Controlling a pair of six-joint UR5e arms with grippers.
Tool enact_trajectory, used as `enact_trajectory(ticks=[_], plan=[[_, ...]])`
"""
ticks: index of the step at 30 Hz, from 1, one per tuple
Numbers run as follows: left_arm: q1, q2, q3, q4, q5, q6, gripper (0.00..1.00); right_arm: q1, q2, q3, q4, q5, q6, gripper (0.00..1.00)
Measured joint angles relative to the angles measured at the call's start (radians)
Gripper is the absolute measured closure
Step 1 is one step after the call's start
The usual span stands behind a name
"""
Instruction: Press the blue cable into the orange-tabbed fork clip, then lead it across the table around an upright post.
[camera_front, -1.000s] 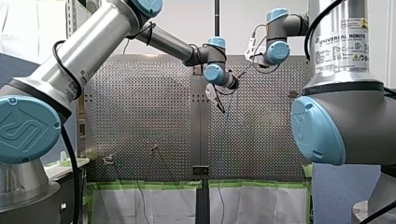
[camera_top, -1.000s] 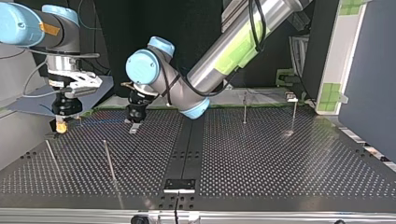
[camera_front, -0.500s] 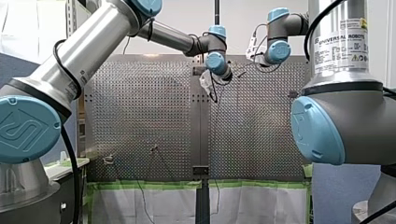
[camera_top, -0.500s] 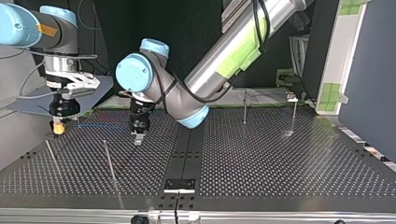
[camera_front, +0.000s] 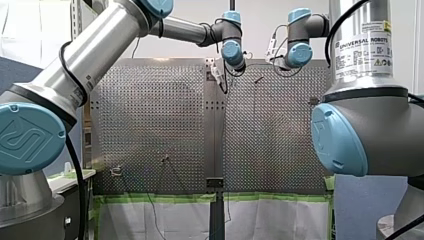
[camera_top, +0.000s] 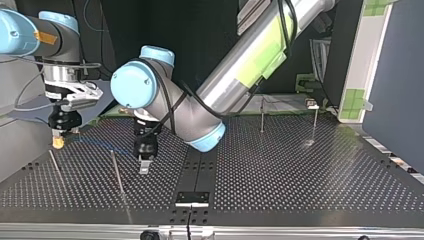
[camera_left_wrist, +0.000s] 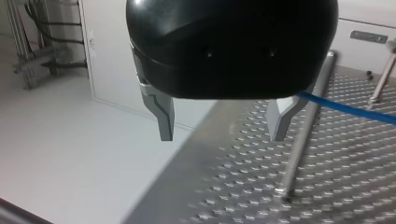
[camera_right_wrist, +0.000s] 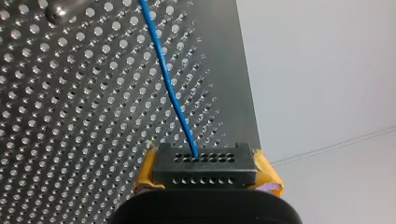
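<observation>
Perforated table (camera_top: 300, 190) first, at the near edge of the top view, thin upright post (camera_top: 116, 170) standing close by. Just behind it, left gripper (camera_top: 144, 166) low over the holes, metal fingers (camera_left_wrist: 164, 119) spread wide, nothing between them; blue cable (camera_left_wrist: 345, 108) running in beside one finger, by the post. Further back at the view's left, right gripper (camera_top: 58, 142), yellow pads (camera_right_wrist: 264, 170) pinched tight on the dark block at the cable's end, line stretching away across the holes.

My left gripper (camera_left_wrist: 221, 136), black housing with metal fingers (camera_left_wrist: 161, 112) spread well apart, hangs above the edge of the perforated table (camera_left_wrist: 327, 191); the blue cable (camera_left_wrist: 348, 108) runs out from beside one finger, crossing a slim upright post (camera_left_wrist: 302, 133).
</observation>
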Motion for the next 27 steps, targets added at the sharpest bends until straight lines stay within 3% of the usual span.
enact_trajectory(ticks=[9,18,27], plan=[[0.023,-0.001,0.085,-0.015,0.031,0.101,0.0,-0.027,0.011,-0.035,0.004,-0.006,0.013,1.0],[0.042,-0.001,0.092,-0.017,0.089,0.198,0.0,-0.051,0.049,-0.086,0.015,-0.024,0.015,1.0],[0.068,-0.002,0.092,-0.018,0.13,0.232,0.0,-0.073,0.077,-0.146,0.024,-0.043,0.025,1.0]])
